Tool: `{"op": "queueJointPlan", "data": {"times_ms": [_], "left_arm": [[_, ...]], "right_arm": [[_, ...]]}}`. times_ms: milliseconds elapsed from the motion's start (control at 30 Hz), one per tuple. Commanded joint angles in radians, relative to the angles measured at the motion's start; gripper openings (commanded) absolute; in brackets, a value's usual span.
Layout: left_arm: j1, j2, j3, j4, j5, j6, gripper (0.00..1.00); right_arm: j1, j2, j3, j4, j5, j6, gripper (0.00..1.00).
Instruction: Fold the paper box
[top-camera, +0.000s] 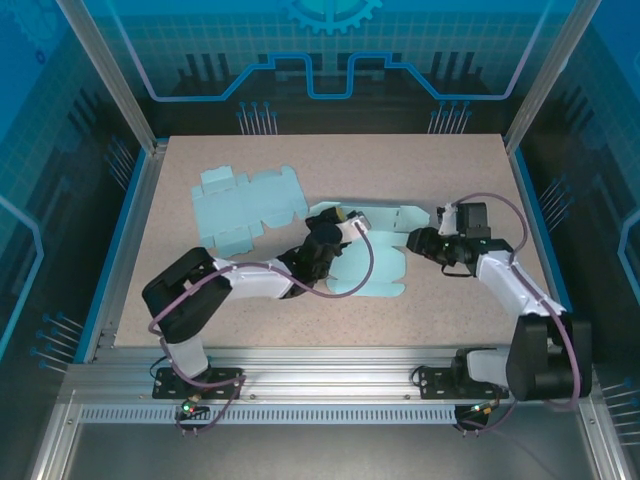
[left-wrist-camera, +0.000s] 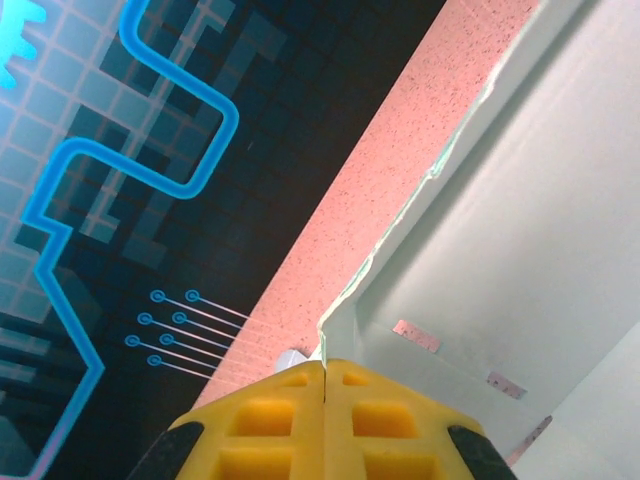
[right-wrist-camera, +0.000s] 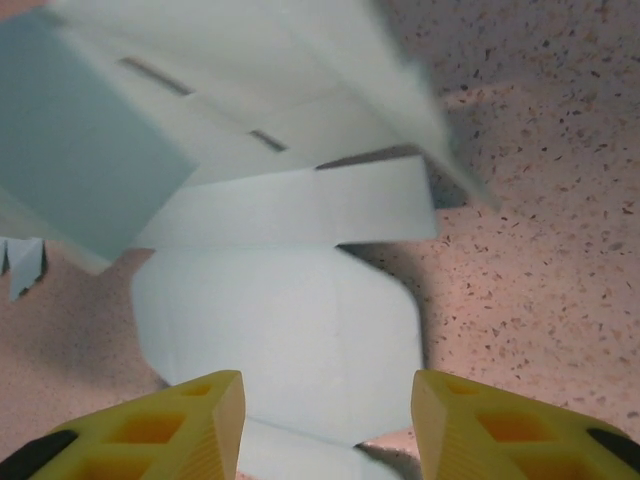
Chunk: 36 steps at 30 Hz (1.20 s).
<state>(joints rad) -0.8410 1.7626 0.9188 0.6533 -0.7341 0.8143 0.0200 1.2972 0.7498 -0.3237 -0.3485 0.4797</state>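
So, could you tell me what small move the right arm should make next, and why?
Probably ease the right gripper forward and close it on the flap just ahead; its jaws stand open over it. The left gripper is shut on the box at its raised edge, so the right side looks free to fold.

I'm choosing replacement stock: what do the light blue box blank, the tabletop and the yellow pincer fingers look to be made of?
Box blank: thin matte card or heavy paper, judging by its die-cut slots and crisp creases.
Tabletop: speckled pinkish-beige, matte, probably laminate or composite board.
Pincer fingers: yellow plastic with open lattice cavities, possibly printed.
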Motion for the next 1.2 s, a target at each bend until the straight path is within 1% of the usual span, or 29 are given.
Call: {"op": "queueJointPlan", "data": {"times_ms": [0,167,367,533,733,833,1167], "left_arm": [[0.012,-0.034,-0.02,-0.086,0.065,-0.108,0.0],[0.024,-0.034,-0.009,-0.136,0.091,-0.148,0.0],[0.035,-0.023,0.01,-0.165,0.088,-0.185,0.0],[0.043,-0.025,0.01,-0.161,0.089,-0.225,0.0],[0.063,-0.058,-0.003,-0.174,0.155,-0.3,0.0],[0.069,-0.063,0.001,-0.185,0.167,-0.32,0.0],[0.072,-0.039,0.03,-0.216,0.167,-0.364,0.0]], "right_arm": [[-0.009,0.072,0.076,0.048,-0.023,-0.03,0.51],[-0.003,0.169,0.124,0.084,-0.025,-0.014,0.57],[0.023,0.243,0.111,0.126,-0.015,0.015,0.58],[0.027,0.29,0.08,0.159,0.0,0.03,0.6],[0.03,0.337,0.08,0.184,-0.016,0.036,0.63],[0.037,0.345,0.076,0.194,-0.017,0.038,0.65],[0.078,0.409,0.07,0.245,-0.03,0.057,0.66]]}}
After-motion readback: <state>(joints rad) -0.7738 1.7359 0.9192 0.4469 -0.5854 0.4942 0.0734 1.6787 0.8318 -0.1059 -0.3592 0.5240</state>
